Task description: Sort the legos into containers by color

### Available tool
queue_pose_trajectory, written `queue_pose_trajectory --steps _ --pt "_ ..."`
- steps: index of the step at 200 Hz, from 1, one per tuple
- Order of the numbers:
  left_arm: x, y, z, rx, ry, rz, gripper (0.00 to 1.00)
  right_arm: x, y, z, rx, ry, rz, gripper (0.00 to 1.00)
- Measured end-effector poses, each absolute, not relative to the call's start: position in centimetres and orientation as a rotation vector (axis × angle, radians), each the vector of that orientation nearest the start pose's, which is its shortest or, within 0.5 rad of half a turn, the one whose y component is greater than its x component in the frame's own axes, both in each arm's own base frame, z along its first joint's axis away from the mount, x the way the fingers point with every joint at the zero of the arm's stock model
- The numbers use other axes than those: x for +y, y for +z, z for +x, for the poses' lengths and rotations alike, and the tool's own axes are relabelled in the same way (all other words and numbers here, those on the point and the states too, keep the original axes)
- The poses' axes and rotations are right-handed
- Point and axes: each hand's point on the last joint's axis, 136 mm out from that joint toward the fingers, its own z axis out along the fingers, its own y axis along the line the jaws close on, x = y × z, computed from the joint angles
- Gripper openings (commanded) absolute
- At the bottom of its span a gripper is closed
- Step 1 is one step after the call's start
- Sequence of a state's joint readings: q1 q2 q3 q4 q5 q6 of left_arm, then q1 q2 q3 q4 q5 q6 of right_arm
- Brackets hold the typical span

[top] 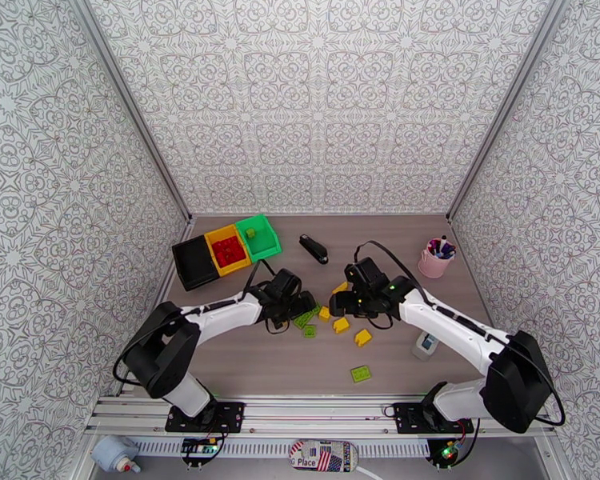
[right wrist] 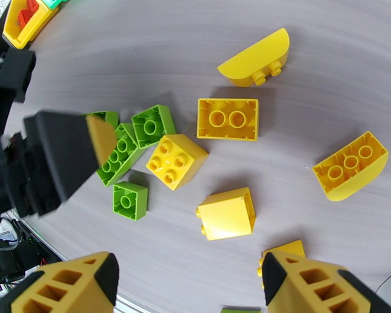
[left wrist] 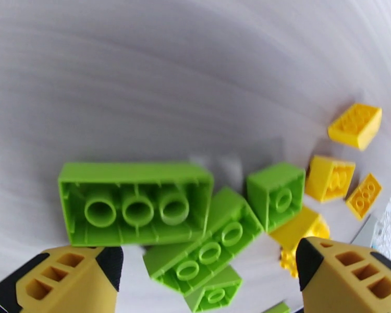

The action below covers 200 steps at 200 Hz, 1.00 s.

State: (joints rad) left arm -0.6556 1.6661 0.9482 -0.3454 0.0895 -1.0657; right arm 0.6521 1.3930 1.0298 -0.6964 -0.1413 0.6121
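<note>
Lime green and yellow legos lie clustered mid-table. My left gripper [top: 298, 308] hangs open just over the green ones: a large upturned green brick [left wrist: 135, 209], a long green brick [left wrist: 206, 246] and a small green brick [left wrist: 276, 194] lie between and ahead of its fingers [left wrist: 65, 280]. My right gripper [top: 342, 301] stands open over the yellow legos, with a yellow square brick [right wrist: 175, 160] and a yellow block [right wrist: 227, 213] ahead of it and nothing between its fingers [right wrist: 320, 288]. At the back left stand the black bin [top: 193, 264], the yellow bin [top: 217, 234] holding red bricks, and the green bin [top: 265, 246].
A lone green brick [top: 361, 374] lies near the front edge. A black stapler-like object [top: 314, 249] sits behind the cluster, a pink cup of pens [top: 436, 259] at the back right, and a small white object [top: 425, 346] beside the right arm.
</note>
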Motion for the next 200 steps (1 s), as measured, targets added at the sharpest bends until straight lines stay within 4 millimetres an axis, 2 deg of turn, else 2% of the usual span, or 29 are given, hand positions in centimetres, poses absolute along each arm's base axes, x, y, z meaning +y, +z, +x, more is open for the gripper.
queue_pose_trajectory --steps 40,76,108,138,200 --pt "-25.5 4.9 32.8 2.753 -0.551 -0.479 0.93 22.4 12.8 25.6 2.750 0.577 -0.103 0.77" --pt "-25.4 4.9 34.2 2.788 -0.420 -0.381 0.89 22.2 12.5 25.4 2.758 0.571 -0.100 0.77" --pt "-24.9 3.7 34.2 2.852 -0.270 -0.282 0.82 22.2 12.5 25.5 2.753 0.573 -0.095 0.77" --pt "-24.5 2.3 33.3 2.912 -0.146 -0.192 0.74 22.2 12.5 25.6 2.752 0.574 -0.094 0.77" --pt "-24.4 2.0 32.9 2.931 -0.099 -0.130 0.47 22.0 12.4 25.6 2.749 0.575 -0.087 0.77"
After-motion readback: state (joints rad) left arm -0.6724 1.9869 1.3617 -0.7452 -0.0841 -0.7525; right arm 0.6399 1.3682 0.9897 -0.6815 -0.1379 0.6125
